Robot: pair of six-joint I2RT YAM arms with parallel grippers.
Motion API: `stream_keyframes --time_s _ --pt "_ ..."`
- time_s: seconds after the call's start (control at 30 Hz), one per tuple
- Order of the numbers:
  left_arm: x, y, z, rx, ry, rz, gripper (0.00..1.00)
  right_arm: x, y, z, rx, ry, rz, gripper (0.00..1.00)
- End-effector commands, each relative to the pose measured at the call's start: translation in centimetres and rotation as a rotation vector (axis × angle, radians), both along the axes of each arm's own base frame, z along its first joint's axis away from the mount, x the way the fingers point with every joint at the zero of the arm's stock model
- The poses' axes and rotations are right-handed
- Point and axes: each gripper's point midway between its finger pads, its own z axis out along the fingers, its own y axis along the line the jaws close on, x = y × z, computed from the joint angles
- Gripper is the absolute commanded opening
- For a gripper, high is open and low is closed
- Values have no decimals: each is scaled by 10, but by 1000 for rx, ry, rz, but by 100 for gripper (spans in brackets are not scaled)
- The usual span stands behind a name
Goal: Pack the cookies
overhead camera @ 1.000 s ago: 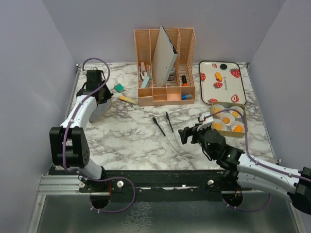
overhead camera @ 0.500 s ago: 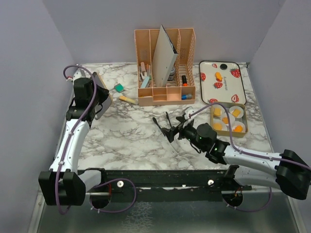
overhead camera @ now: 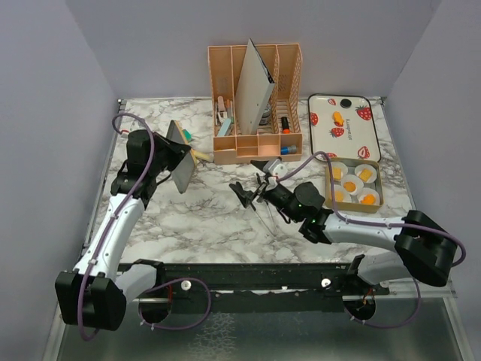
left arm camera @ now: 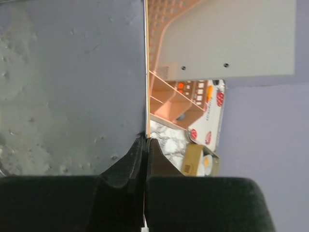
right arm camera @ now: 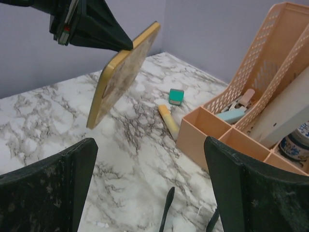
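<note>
cookies (overhead camera: 349,185) sitting in tin (overhead camera: 379,186), right | left gripper (overhead camera: 167,148) clamping lid (overhead camera: 181,159) edge, holding it clear, likely for closing | right gripper (overhead camera: 252,186) hovering wide open near tongs (overhead camera: 259,209), gripping nothing

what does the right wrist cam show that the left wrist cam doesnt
Only the right wrist view: the teal block, the yellow stick, the ends of the black tweezers on the table, and the right gripper standing open. Only the left wrist view: the strawberry tray and the tin with a cookie in it. Both: the flat lid pinched in the shut left gripper, the orange organizer, and the marble table.
</note>
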Motion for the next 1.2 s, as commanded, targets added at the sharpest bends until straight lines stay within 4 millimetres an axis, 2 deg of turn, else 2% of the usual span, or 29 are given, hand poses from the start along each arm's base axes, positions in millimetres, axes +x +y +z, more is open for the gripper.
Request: stream_keyframes --time_s 0.0,0.23,0.47,0.57,0.77,0.9,1.17 --pt "-11 -24 44 -141 -131 -25 0 -4 23 32 67 -103 52 100" --pt "-28 -32 80 -271 -240 3 0 0 46 41 92 -134 49 100" --pt "-40 -52 82 -395 -216 -52 0 6 70 44 89 -180 54 96" --pt "-43 -60 91 -437 -244 -72 0 11 80 39 75 -190 52 94" --pt "-51 -76 95 -470 -243 -116 0 31 83 31 62 -212 -45 87" --pt "-57 -85 92 -482 -234 -148 0 42 74 27 36 -246 -130 75" --pt "-67 -87 87 -486 -230 -163 0 39 57 31 -54 -344 -188 39"
